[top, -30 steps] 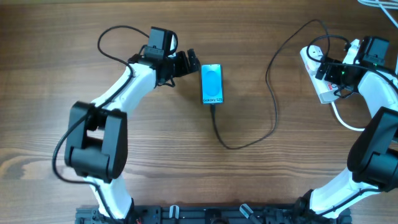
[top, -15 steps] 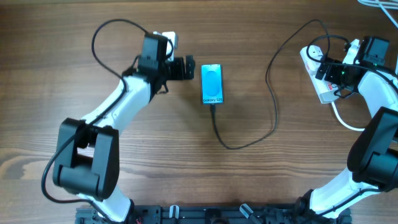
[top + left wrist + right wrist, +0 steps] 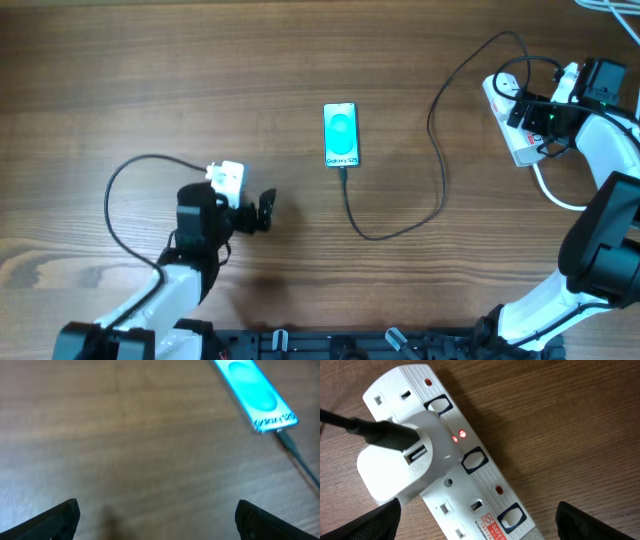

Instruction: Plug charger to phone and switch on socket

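The phone (image 3: 340,134) lies face up at the table's middle, teal screen lit, and also shows in the left wrist view (image 3: 255,395). The charger's black cable (image 3: 440,170) runs from its connector tip (image 3: 287,442) at the phone's bottom edge in a loop to the white plug (image 3: 395,465), which sits in the socket (image 3: 485,485). A red light (image 3: 462,435) glows beside the plug. My right gripper (image 3: 477,520) is open right above the socket (image 3: 522,152). My left gripper (image 3: 265,211) is open and empty at the front left, well away from the phone.
The socket's thick white cord (image 3: 550,190) curves toward the right edge. A white rocker switch (image 3: 474,459) sits next to the plug, with two more along the strip. My left arm's own black cable (image 3: 115,200) loops over the wood at the left.
My left arm has pulled back from beside the phone toward the front left of the table. The right arm, phone and charger have not moved.
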